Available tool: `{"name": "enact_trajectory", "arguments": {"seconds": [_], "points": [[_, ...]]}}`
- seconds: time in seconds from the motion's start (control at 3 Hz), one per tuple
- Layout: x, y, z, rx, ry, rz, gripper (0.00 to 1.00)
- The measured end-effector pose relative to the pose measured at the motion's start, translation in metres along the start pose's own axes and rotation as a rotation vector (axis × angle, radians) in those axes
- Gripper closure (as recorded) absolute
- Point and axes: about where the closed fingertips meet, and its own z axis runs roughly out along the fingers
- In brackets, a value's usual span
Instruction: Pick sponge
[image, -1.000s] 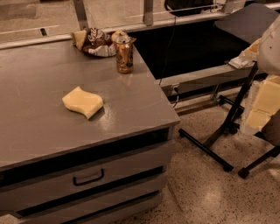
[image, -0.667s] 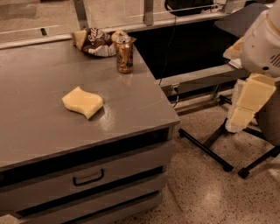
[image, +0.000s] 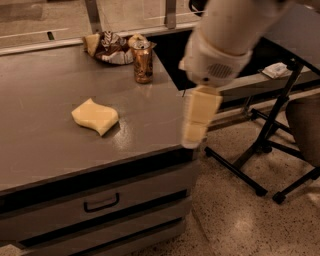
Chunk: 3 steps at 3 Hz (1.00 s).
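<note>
sponge (image: 95, 116) matt foam | countertop (image: 45, 150) smooth, dull sheen | can (image: 143, 62) glossy metal | gripper (image: 194, 134) matt pale plastic, at countertop's right edge

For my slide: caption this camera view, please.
Hand hovers by the counter's near corner, apart from the flat sponge.

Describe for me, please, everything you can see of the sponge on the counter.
The sponge is a pale yellow block that looks like foam, with wavy S-curved edges and a thick side facing the camera. It lies flat on the grey countertop, nearer the camera than the soda can and apart from it. Only the countertop touches it. The gripper hangs at the counter's right edge, well clear of the sponge.
</note>
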Motion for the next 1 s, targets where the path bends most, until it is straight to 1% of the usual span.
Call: {"name": "enact_trajectory", "arguments": {"seconds": [0.33,0.67,1.0], "points": [[-0.081,-0.017,0.047,-0.040,-0.027,-0.076,0.00],[-0.132,-0.034,0.100,-0.096,-0.071,-0.059,0.00],[-0.153,-0.042,0.123,-0.116,-0.087,-0.037,0.00]]}}
